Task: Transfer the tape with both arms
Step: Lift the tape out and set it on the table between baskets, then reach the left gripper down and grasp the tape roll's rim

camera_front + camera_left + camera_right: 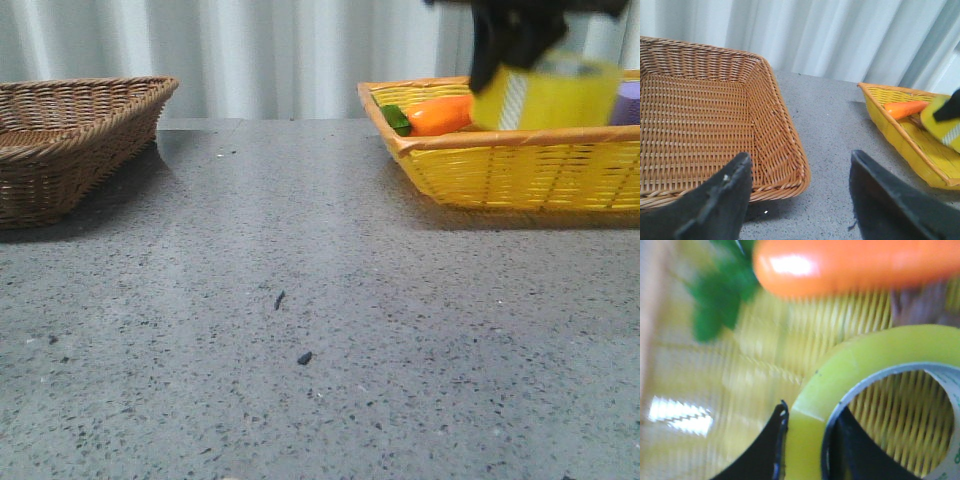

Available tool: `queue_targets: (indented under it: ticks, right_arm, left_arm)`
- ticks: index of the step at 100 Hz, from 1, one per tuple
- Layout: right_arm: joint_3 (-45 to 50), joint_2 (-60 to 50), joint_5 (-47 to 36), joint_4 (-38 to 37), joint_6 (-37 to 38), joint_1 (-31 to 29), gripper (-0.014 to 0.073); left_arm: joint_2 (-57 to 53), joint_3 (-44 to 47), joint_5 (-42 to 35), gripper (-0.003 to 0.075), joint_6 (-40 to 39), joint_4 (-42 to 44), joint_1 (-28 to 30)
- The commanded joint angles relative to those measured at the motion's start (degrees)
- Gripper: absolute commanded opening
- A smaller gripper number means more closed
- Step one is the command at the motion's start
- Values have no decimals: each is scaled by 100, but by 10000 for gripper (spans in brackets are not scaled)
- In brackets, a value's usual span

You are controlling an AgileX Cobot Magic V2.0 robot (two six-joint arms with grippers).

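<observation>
The tape (545,95) is a wide yellow roll with a white core, held just above the yellow basket (520,170) at the right. My right gripper (520,40) is shut on it from above. In the right wrist view my right gripper (807,440) pinches the tape's wall (865,360), one finger outside and one inside the core. The tape also shows in the left wrist view (945,125). My left gripper (800,185) is open and empty, above the table between the two baskets; it does not show in the front view.
An orange carrot (440,115) with green leaves lies in the yellow basket, beside a purple thing (628,103). A brown wicker basket (70,140) stands at the far left. Grey speckled table (300,300) lies between.
</observation>
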Motion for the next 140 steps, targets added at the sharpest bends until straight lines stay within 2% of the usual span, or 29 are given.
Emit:
queue_targets:
  ticks: [1, 16, 30, 43, 57, 66, 78, 81, 87, 96, 112, 125, 140]
  right_arm:
    - [-661, -703, -680, 34, -55, 304, -41]
    - [-1543, -720, -1101, 58, -55, 1334, -41]
    - [-1687, -281, -1168, 38, -55, 2143, -41]
    - [-1687, 430, -879, -14, -35, 2345, -40]
    - [-1687, 1075, -622, -331, 368, 2345, -27]
    - [-1687, 1241, -485, -343, 381, 2345, 92]
    - [-1694, 1177, -362, -195, 381, 2345, 444]
    - [-1701, 1107, -302, -134, 381, 2345, 508]
    - [-1701, 894, -191, -106, 381, 2345, 567]
    - [-1701, 361, 37, 93, 471, 2345, 500]
    - [-1631, -874, 425, 168, 459, 2584, 171]
    - [-1105, -2036, 471, -70, 314, 3019, -64]
    - [188, -3497, 8, -68, 313, 3568, -48]
  left_arm:
    - [63, -214, -384, 396, 17, -66, -45]
    - [63, -214, -529, 396, 17, -66, -45]
    - [63, -214, -671, 396, 17, -66, -45]
    - [63, -214, -671, 396, 17, -66, -45]
    - [63, -214, -685, 396, 17, -66, -45]
    - [63, -214, -675, 396, 17, -76, -45]
    - [63, -228, -422, 396, 17, -176, -45]
    - [63, -269, -296, 396, 28, -176, -45]
    - [63, -370, -143, 396, 76, -176, -45]
    - [134, -641, 10, 380, 478, -176, -45]
    - [724, -1497, 372, 338, 1159, -176, -194]
    - [1663, -2324, 840, 333, 1259, -176, -484]
    - [2967, -3329, 1703, 334, 1259, -176, -763]
